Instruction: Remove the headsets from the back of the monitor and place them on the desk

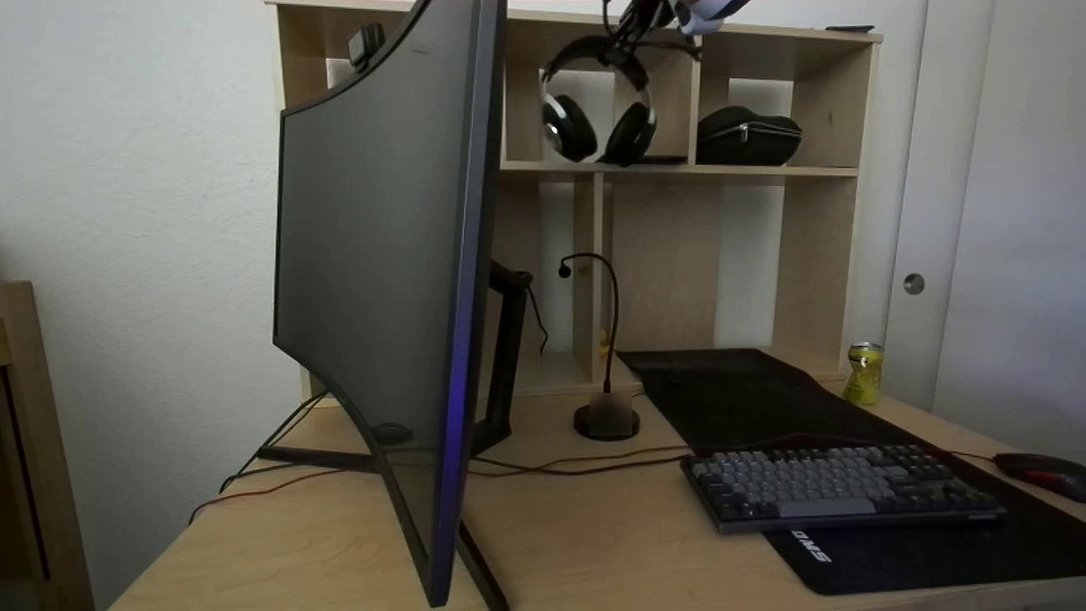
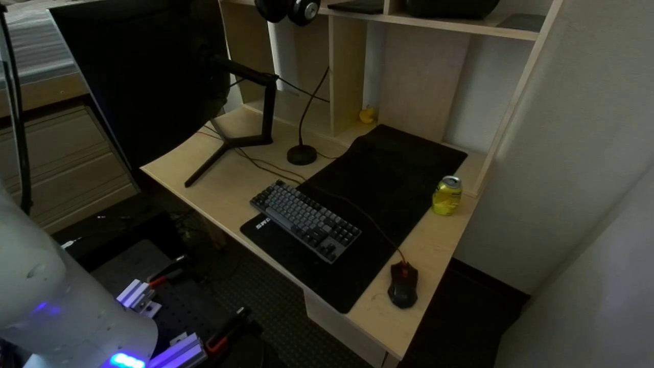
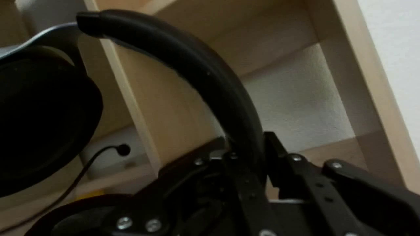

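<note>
The headsets hang upright in the air, ear cups down, in front of the cubby shelf and higher than the desk. In an exterior view only their ear cups show at the top edge. In the wrist view the headband runs down between the fingers of my gripper, which is shut on it. My gripper also shows at the top of an exterior view. The monitor stands on the desk, apart from the headsets; its dark back shows in an exterior view.
The light-wood cubby shelf stands behind, with a black case. A gooseneck stand rises from the desk below the headsets. A keyboard, black mat, mouse, yellow can and cables lie or stand on the desk.
</note>
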You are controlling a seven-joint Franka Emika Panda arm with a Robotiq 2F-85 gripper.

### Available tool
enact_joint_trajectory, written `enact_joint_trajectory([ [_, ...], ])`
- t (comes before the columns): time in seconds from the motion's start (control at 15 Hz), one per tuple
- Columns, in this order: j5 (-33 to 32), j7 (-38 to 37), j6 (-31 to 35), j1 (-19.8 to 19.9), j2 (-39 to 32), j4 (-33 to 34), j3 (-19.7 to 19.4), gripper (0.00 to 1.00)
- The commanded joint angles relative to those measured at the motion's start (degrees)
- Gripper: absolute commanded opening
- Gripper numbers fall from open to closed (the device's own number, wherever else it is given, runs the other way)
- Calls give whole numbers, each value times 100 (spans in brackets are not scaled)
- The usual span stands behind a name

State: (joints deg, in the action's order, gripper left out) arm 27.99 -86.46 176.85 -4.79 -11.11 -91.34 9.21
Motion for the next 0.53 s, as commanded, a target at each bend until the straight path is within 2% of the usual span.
enact_joint_trajectory([
  [0.0, -163, 105, -994, 310, 1026, -1163, -622, 6],
  [0.27, -146, 136, -2092, 766, 1362, -1939, -1227, 6],
  [0.47, 975, 816, -2027, 827, 1323, -2434, -1391, 6],
])
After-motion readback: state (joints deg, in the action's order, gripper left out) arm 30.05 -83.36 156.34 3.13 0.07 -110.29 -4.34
